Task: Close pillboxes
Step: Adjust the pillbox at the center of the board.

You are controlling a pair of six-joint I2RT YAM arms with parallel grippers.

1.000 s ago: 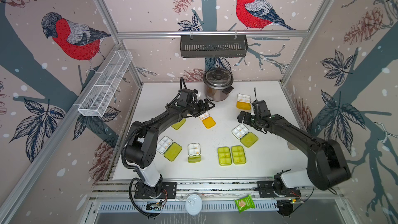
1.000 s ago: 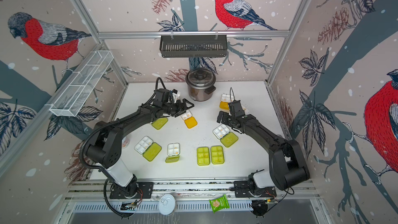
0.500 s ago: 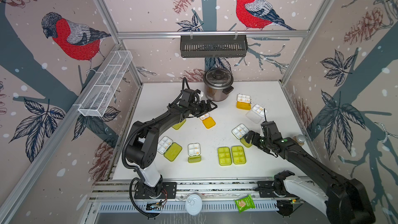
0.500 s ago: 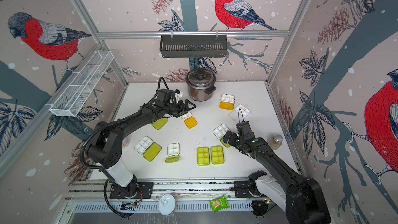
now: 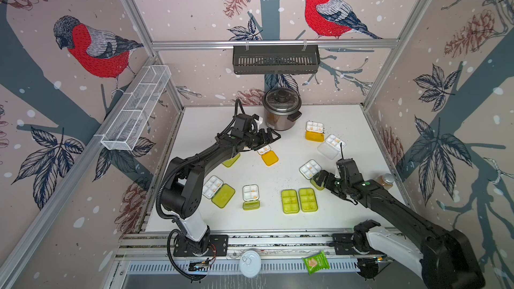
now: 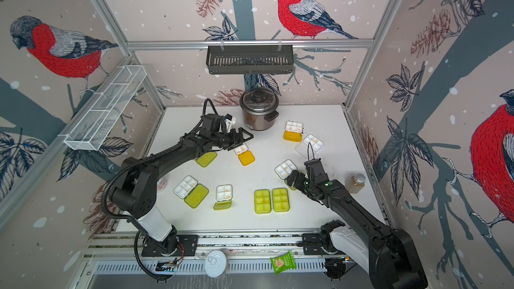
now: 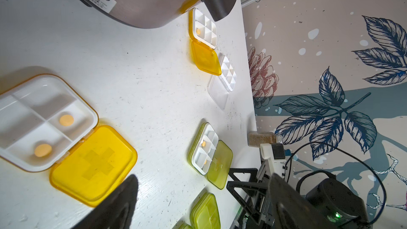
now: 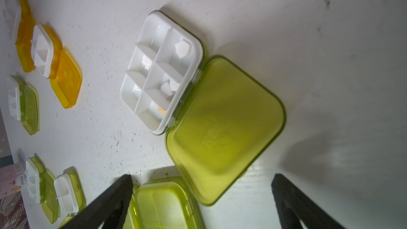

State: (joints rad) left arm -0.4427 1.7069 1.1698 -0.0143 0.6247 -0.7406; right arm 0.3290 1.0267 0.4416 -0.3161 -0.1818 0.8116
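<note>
Several pillboxes lie on the white table (image 5: 283, 168), most with lids open. My left gripper (image 5: 274, 136) hovers open and empty just behind an open orange-lidded pillbox (image 5: 268, 154), which the left wrist view shows close by (image 7: 66, 133). My right gripper (image 5: 317, 179) is open and empty, low over the lime lid (image 8: 224, 124) of an open green pillbox (image 5: 310, 169); its white tray (image 8: 163, 71) holds a few pills. Two closed green pillboxes (image 5: 289, 201) (image 5: 307, 199) sit side by side at the front, one beside a right fingertip (image 8: 123, 186).
A steel cooker (image 5: 281, 109) stands at the back, right behind my left gripper. An open orange pillbox (image 5: 314, 132) and a clear-lidded one (image 5: 331, 145) lie back right. A small bottle (image 5: 385, 180) stands by the right wall. Two open green pillboxes (image 5: 218, 191) (image 5: 251, 196) lie front left.
My right arm has drawn back from the back-right pillboxes towards the front and now hangs over the open green pillbox. The left gripper has edged slightly right.
</note>
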